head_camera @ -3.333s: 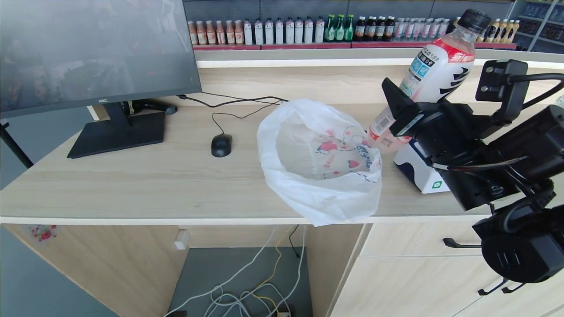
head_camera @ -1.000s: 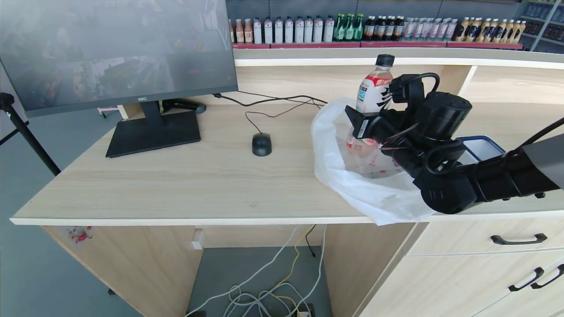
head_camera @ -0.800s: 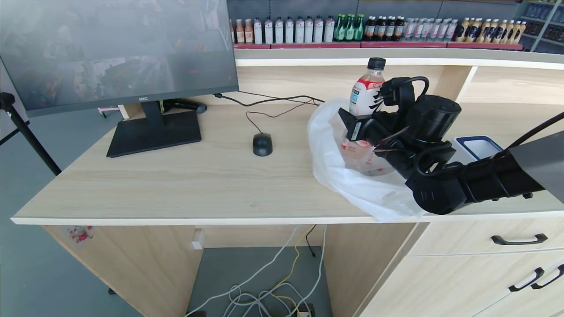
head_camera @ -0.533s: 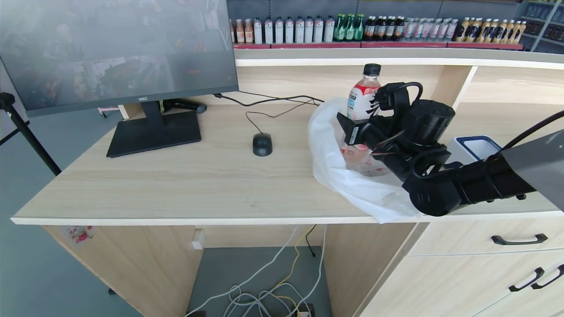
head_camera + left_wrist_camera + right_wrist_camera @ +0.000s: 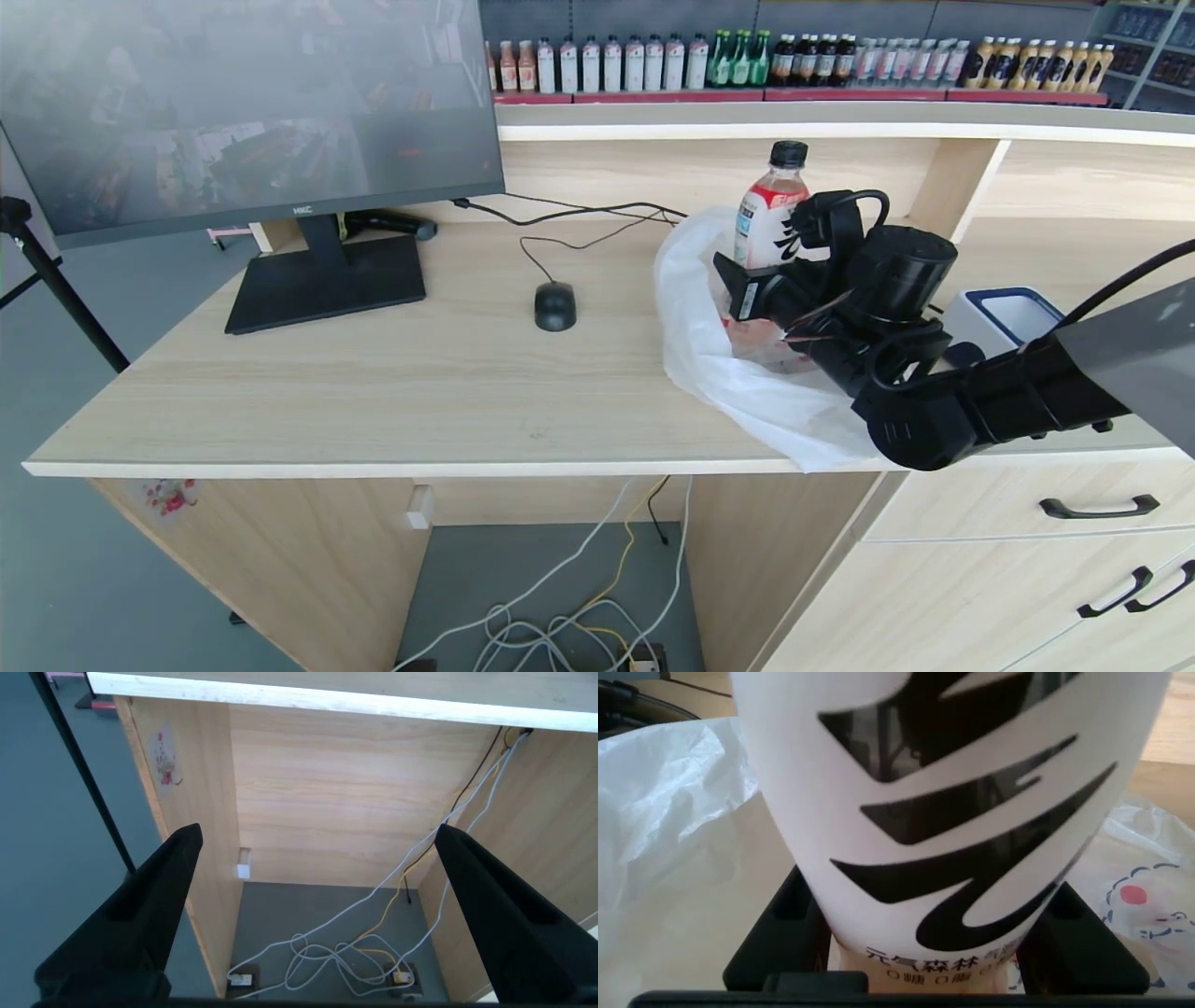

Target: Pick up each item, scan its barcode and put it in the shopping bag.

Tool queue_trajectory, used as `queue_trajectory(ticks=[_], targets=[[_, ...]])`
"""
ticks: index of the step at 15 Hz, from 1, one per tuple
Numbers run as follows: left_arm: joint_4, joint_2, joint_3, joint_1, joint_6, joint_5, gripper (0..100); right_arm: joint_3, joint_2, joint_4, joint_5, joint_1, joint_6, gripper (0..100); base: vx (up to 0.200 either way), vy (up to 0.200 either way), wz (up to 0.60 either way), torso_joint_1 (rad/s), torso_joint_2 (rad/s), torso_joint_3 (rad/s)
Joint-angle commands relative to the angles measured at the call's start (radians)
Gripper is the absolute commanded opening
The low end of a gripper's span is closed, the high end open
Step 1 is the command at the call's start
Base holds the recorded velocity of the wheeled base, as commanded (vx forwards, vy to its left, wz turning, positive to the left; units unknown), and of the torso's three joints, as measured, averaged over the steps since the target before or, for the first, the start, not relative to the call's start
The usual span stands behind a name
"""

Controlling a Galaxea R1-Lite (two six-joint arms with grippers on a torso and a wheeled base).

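- Here, right tool grips the bottle upright at the shopping bag mouth on the counter.
- Its label: white, bold black strokes, red band.
- Below the counter, left tool spread wide.

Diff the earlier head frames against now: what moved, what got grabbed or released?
The right gripper, shut on the bottle throughout, carried it from beside the scanner to the shopping bag, then eased it down and slightly leftward into the bag's mouth. Nothing was released. The head camera shifted after the oldest frame. Bag, mouse and monitor stayed put.
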Motion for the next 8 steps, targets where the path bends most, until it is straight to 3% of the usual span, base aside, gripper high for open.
queue_trajectory(ticks=[1, 8], targets=[[0.000, 0.000, 0.000, 0.000, 0.000, -0.001, 100, 0.005, 0.001, 0.002, 0.001, 0.006, -0.001, 0, 0.000, 0.000, 0.00, 0.000, 0.00, 0.000], [0.000, 0.000, 0.000, 0.000, 0.000, 0.001, 100, 0.008, 0.001, 0.000, 0.001, 0.013, 0.002, 0, 0.000, 0.000, 0.00, 0.000, 0.00, 0.000]])
